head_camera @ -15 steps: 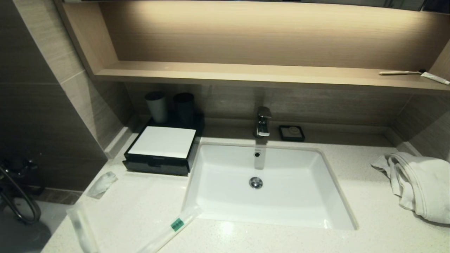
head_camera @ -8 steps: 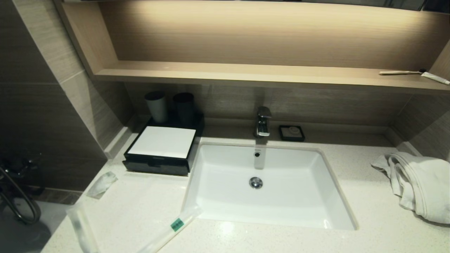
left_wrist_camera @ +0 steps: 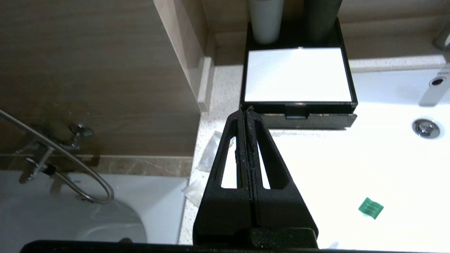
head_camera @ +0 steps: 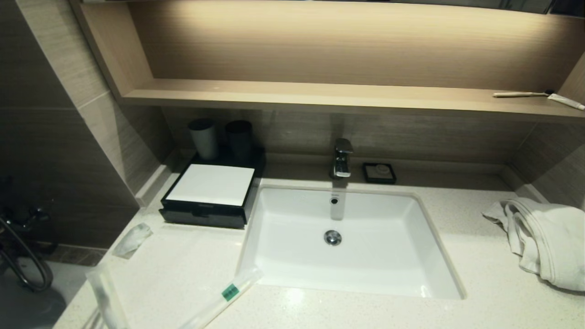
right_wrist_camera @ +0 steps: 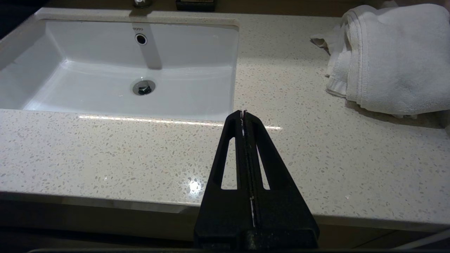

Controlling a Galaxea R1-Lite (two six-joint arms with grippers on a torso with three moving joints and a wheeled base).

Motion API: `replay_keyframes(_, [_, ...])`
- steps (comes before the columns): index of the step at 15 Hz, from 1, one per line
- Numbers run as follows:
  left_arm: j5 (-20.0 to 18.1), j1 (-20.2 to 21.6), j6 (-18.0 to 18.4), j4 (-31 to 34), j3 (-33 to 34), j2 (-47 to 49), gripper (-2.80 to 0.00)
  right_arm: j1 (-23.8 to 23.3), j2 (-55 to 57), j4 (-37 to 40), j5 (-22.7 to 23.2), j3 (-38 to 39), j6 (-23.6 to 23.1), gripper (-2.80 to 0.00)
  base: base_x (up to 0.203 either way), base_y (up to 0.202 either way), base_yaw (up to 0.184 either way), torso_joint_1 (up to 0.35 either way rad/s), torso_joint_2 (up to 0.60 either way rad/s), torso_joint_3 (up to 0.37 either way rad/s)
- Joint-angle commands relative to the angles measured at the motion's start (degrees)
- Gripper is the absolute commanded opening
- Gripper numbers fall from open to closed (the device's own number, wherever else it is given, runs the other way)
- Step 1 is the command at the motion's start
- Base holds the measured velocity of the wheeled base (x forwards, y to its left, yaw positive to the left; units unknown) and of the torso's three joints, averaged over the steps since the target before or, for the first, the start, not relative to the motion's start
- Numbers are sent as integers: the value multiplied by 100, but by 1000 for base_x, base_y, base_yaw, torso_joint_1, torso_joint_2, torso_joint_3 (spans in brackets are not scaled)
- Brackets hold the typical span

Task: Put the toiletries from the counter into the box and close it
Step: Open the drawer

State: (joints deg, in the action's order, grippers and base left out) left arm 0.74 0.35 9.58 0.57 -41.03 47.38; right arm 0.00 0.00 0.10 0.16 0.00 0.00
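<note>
Left tool (left_wrist_camera: pixel 248 109) pressed together, empty, above the table (head_camera: pixel 183 269) edge nearest the shut box (head_camera: pixel 208 194) ahead and the packets (head_camera: pixel 219 299) lying lengthwise beside the sink (head_camera: pixel 347 237); right tool (right_wrist_camera: pixel 244 113) likewise together, farther off.

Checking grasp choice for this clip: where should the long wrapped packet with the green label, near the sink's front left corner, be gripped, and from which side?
Probably at mid-length, just below the green label, coming straight down. The long wrapped packet lies flat and diagonal on the counter, so fingers should close across its narrow width, turned to match its slant. The left hand, shut now, is the nearer one and would need to open first.
</note>
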Motion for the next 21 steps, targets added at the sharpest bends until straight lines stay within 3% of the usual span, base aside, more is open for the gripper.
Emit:
replay_keyframes(1, [-3,-24,-29,-10,69,336,-280,0,0,-1,2,0,0,-280,0,0,0,0,0,0])
replay_keyframes(5, [-13,-221,-694,-143,149,750,-280,0,0,-1,2,0,0,-280,0,0,0,0,0,0])
replay_keyframes(8, [-4,-447,-716,-157,263,899,-280,0,0,-1,2,0,0,-280,0,0,0,0,0,0])
replay_keyframes(16, [-4,-483,-1031,-746,662,1564,-280,0,0,-1,2,0,0,-280,0,0,0,0,0,0])
replay_keyframes(21, [-4,-477,-1046,-893,724,1866,-280,0,0,-1,2,0,0,-280,0,0,0,0,0,0])
